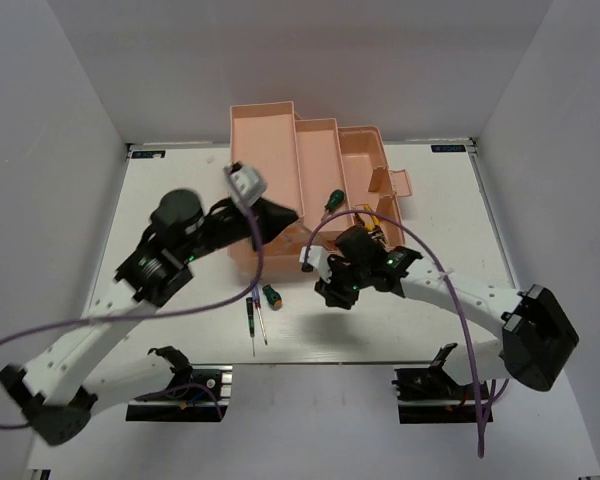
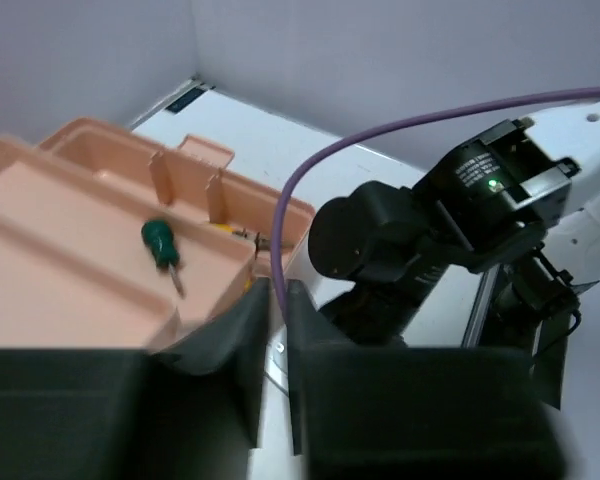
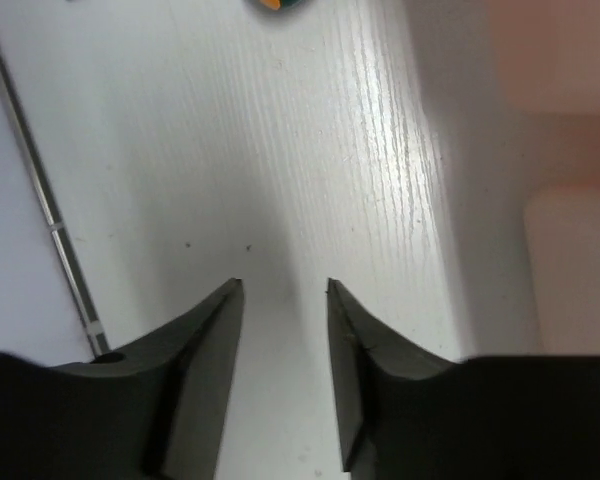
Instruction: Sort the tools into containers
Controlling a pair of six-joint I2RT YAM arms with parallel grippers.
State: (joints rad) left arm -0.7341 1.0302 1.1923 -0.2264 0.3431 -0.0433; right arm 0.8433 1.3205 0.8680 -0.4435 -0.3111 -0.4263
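Observation:
The peach-pink toolbox (image 1: 265, 140) stands open at the back, with stepped trays. A dark green screwdriver (image 1: 332, 200) lies in one tray and also shows in the left wrist view (image 2: 160, 245). Yellow pliers (image 1: 372, 222) peek out of the right compartment, partly hidden by my right arm. A green-handled screwdriver with an orange end (image 1: 271, 295) and a thin dark one (image 1: 251, 312) lie on the table. My left gripper (image 1: 292, 218) (image 2: 275, 290) is nearly closed and empty at the toolbox front. My right gripper (image 1: 325, 290) (image 3: 283, 287) is open and empty, low over bare table.
White walls enclose the table on three sides. My right arm's purple cable (image 1: 420, 250) arcs over the toolbox's right end. The toolbox shows as a blurred pink mass in the right wrist view (image 3: 570, 60). The screwdriver's orange end (image 3: 278, 4) is ahead of the right fingers.

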